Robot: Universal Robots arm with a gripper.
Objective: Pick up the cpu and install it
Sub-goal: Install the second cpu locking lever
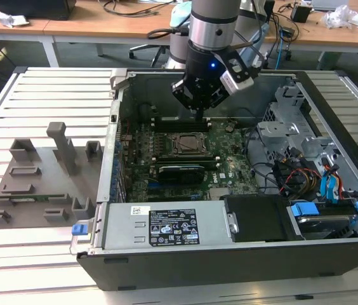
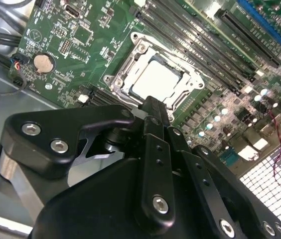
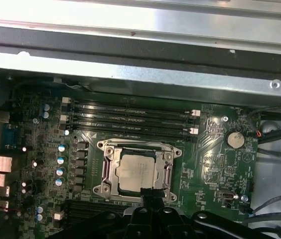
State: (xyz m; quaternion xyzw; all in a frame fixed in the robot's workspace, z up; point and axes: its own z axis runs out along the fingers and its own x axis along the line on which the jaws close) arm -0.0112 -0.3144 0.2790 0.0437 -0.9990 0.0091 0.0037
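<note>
The cpu (image 3: 136, 173) lies flat inside the socket frame (image 3: 105, 169) on the motherboard (image 3: 215, 164), its pale metal top facing up; in the second wrist view the cpu (image 2: 156, 82) appears level within the frame, though full seating cannot be confirmed from these angles. The gripper (image 2: 153, 107) stands directly above the near edge of the chip — its narrow tip points down at the socket, apart from the metal top. The fingers look pressed together with nothing between them, but the tip is seen end-on, so this is a judgement.

Risk: any downward drift of the tip would press on the chip or the frame and could bend socket contacts. A sideways move could catch the frame edge. In the exterior view the gripper (image 1: 199, 111) hangs inside the computer case (image 1: 166, 267), close to the far wall — contact there is also possible.
</note>
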